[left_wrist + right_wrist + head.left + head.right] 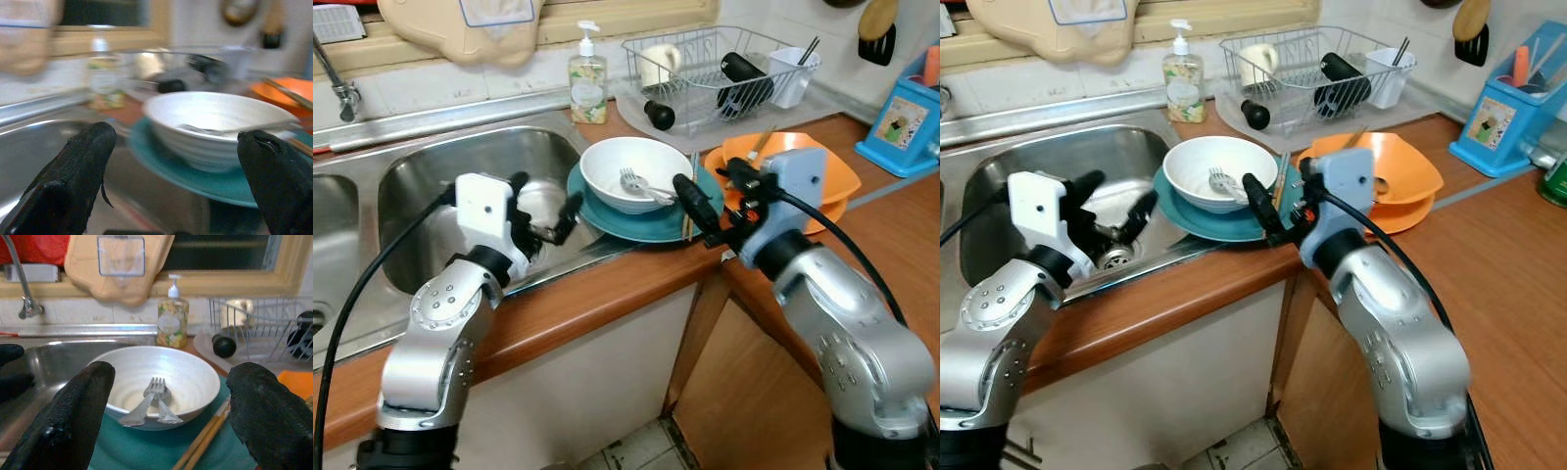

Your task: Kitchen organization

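Here a white bowl (634, 172) is sitting on a teal plate (641, 220) at the edge of the wooden tabletop (901, 235), just beside the steel sink (440, 176). A fork and a spoon are lying inside the bowl, and a pair of chopsticks (203, 440) is resting on the plate's rim beside it. The right tool (705, 211) is hovering at the plate's near edge with its fingers spread apart, gripping nothing. The left tool (548, 211) is hanging over the sink basin just beside the plate, its fingers likewise released and empty. Stacked orange dishes (837, 181) are sitting behind the right arm. Farther back, a soap bottle (587, 78) and a wire drying rack (705, 59) are standing near the wall, with a blue holder (901, 127) off to the right.
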Available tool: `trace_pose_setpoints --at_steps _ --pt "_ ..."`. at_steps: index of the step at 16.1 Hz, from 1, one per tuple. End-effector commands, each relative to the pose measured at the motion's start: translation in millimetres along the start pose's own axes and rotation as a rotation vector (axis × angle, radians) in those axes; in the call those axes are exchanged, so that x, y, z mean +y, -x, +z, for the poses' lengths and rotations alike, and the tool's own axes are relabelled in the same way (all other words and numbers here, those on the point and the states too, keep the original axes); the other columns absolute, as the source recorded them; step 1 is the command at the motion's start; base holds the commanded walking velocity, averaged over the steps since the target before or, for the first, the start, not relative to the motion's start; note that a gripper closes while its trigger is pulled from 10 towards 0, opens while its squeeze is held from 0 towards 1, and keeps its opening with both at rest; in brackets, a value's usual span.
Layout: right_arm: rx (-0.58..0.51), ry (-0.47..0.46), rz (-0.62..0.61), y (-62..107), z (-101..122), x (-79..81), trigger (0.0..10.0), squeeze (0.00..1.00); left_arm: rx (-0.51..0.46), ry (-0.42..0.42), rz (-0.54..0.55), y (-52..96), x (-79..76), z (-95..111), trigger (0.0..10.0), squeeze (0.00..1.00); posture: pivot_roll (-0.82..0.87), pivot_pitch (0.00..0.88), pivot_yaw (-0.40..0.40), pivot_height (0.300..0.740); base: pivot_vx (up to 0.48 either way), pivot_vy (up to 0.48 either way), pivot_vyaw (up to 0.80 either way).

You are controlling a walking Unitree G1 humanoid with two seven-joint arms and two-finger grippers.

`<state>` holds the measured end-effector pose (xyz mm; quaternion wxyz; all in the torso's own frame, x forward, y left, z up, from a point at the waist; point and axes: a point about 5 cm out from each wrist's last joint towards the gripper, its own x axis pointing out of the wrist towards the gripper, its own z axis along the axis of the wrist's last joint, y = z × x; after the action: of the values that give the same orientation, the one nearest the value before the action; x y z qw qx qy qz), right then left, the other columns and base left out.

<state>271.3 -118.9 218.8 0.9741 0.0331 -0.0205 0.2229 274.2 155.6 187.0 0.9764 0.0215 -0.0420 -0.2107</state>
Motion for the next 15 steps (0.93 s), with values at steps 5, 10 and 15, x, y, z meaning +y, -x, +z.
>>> trace_pose_setpoints --at_steps 5,10,15 --pt "0.023 -0.081 -0.006 -11.2 -6.5 -14.0 0.0 0.0 0.035 0.051 -0.226 5.0 -16.1 3.6 10.0 0.0 -0.11 0.0 0.026 0.74 0.0 0.0 0.0" --pt "0.018 -0.087 0.055 -19.4 -7.6 -15.8 0.0 0.0 0.075 0.081 -0.315 9.2 -27.0 -1.5 10.0 0.0 -0.11 0.0 0.031 0.74 0.0 0.0 0.0" --pt "0.037 -0.075 0.105 -22.2 -12.4 -15.3 0.0 0.0 0.088 0.089 -0.345 11.9 -31.3 -1.9 10.0 0.0 -0.11 0.0 0.031 0.74 0.0 0.0 0.0"
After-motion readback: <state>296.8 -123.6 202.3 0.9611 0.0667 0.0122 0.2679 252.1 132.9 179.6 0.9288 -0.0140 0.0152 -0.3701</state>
